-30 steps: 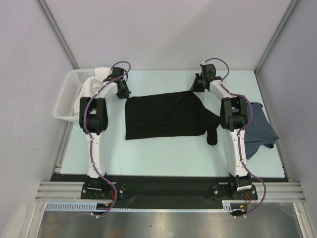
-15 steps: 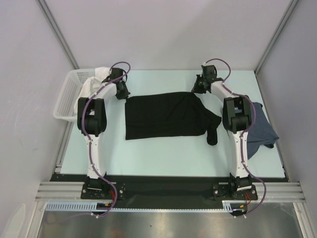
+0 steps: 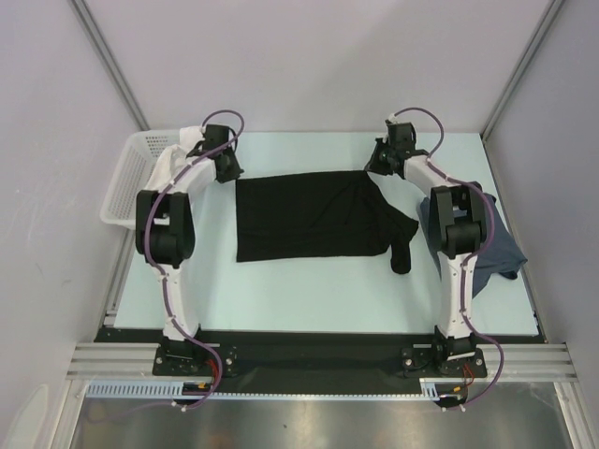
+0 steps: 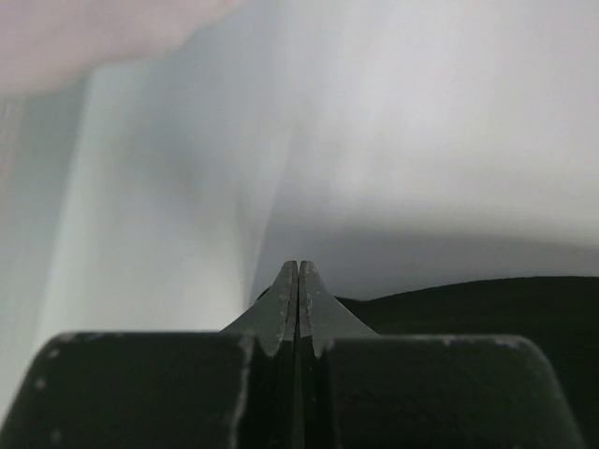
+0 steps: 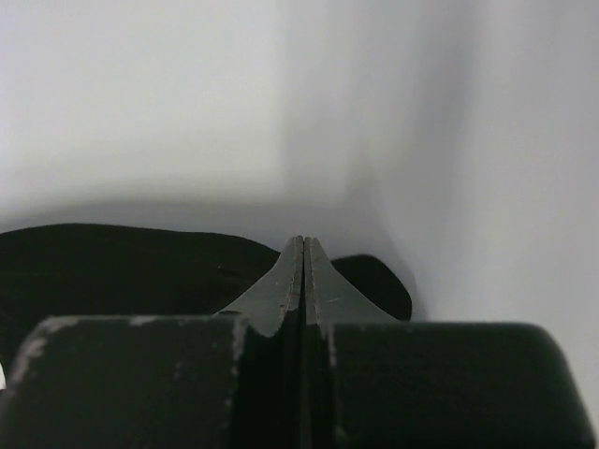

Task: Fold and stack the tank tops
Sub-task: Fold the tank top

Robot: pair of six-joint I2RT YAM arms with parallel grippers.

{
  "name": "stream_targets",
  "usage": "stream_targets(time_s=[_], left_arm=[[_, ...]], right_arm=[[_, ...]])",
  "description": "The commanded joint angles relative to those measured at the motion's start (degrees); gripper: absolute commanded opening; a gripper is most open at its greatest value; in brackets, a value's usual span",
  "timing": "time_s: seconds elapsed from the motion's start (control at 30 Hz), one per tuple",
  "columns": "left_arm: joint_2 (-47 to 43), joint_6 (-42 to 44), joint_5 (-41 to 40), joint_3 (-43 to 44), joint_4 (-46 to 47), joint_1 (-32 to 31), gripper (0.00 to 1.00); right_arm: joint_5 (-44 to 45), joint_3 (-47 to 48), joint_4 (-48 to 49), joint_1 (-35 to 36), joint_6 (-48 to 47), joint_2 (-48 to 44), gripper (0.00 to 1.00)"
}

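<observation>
Left claw (image 4: pixel 298 269) extended far forward, pinched closed — right claw (image 5: pixel 303 243) mirrors it, closed too.

High overhead — wrist views low, close

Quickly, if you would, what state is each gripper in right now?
Left gripper: closed, holding nothing.
Right gripper: closed, holding nothing.

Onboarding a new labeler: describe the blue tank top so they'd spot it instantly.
Start at the pale table and go to its right edge. The blue top lies crumpled there, partly under the right arm. Unlike the black top spread flat mid-table, it is slate-blue and bunched.
</observation>
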Motion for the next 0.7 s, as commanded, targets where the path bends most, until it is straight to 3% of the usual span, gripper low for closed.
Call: stream_targets(time_s=[0.0, 0.3, 0.67], left_arm=[[-6.2, 0.5, -2.0, -4.0, 3.7, -0.2, 0.0], [-11.4, -0.4, -1.4, -13.4, 7.1, -0.2, 0.0], [-19.2, -1.6, -1.8, -26.6, 11.7, -1.5, 0.0]], right_arm=[[0.5, -4.5, 5.3, -0.7, 1.1, -6.3, 0.0], [-0.4, -14.8, 8.9, -1.2, 2.7, -13.7, 0.0], [0.6, -34.7, 15.8, -0.2, 4.3, -25.1, 0.0]])
